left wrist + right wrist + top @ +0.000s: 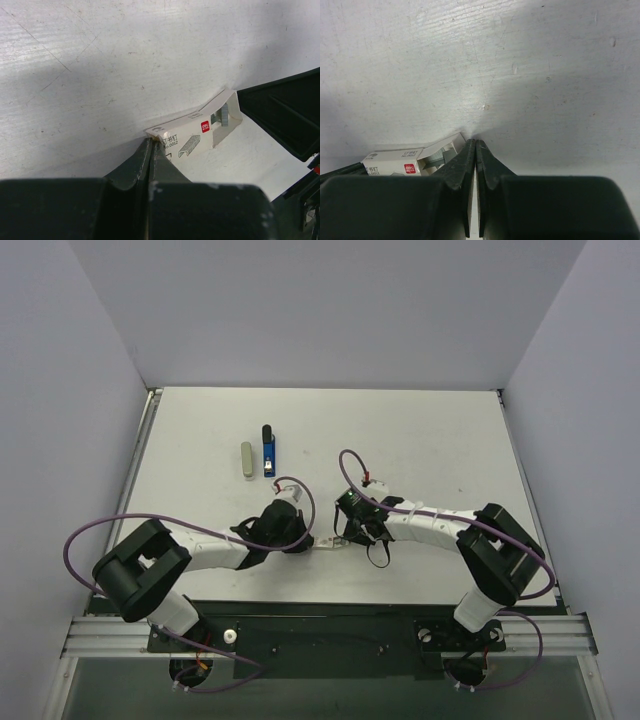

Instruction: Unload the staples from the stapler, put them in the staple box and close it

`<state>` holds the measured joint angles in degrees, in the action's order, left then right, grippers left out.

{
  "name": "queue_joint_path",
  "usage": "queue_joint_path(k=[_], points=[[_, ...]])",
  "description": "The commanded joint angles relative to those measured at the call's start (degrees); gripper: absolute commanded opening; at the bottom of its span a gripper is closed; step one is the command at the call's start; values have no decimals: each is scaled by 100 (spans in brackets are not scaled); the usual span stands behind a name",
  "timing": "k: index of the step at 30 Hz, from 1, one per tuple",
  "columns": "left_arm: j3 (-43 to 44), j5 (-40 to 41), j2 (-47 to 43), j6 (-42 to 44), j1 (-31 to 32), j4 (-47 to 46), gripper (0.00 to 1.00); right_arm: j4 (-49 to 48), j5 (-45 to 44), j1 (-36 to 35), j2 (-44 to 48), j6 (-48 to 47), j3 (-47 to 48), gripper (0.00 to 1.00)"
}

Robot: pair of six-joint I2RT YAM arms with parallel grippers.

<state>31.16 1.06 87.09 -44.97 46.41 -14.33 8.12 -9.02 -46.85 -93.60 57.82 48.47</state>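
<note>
The stapler [268, 452] lies well back on the table [430, 440], with a pale grey piece [247, 461] just beside it on its left. Neither arm is near it. Both arms instead meet at a small white staple box [187, 140] near the front edge, probably because the box is meant to take the staples, or is being opened and steadied between the two arms.

The left jaws are pressed together with no visible gap, and the fingertips [137, 162] pinch the near corner of the box, holding it flat on the table. Its far end is open, and a few silver staples [223, 116] show inside.

The right jaws are also closed to a thin slit. Their fingertips [457, 167] sit against the open flap end of the box. Whether they grip the flap or only touch it cannot be told.
</note>
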Motion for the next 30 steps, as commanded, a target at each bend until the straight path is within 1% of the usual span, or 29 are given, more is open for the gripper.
queue_joint_path(k=[1,6,9,14,20,21,22,23,24,26,28,30], points=[[-162,-44,-8,-152,43,-123,0,120,304,-78,-88,466,-285,0],[-180,35,-52,-170,96,-149,0,120,234,-140,-79,546,-268,0],[-233,87,-148,-179,96,-132,0,242,33,-105,17,450,-259,0],[-224,193,-297,-100,87,18,0,576,-416,44,385,46,-381,0],[-224,202,-315,-82,78,88,0,814,-443,97,465,-631,-373,0],[-224,210,-333,-73,78,123,0,814,-452,88,501,-675,-399,2],[-233,228,-359,-73,70,141,0,805,-443,97,527,-806,-443,8],[-250,263,-403,-65,70,184,0,814,-461,88,579,-895,-461,11],[-259,281,-421,-56,70,246,0,788,-452,88,623,-965,-513,18],[-286,342,-526,-47,52,307,0,631,-321,88,773,-1193,-575,24],[-329,369,-579,-47,26,343,0,472,-180,88,870,-1483,-593,28],[-347,360,-588,-29,17,360,0,410,-179,80,931,-1703,-549,29]])
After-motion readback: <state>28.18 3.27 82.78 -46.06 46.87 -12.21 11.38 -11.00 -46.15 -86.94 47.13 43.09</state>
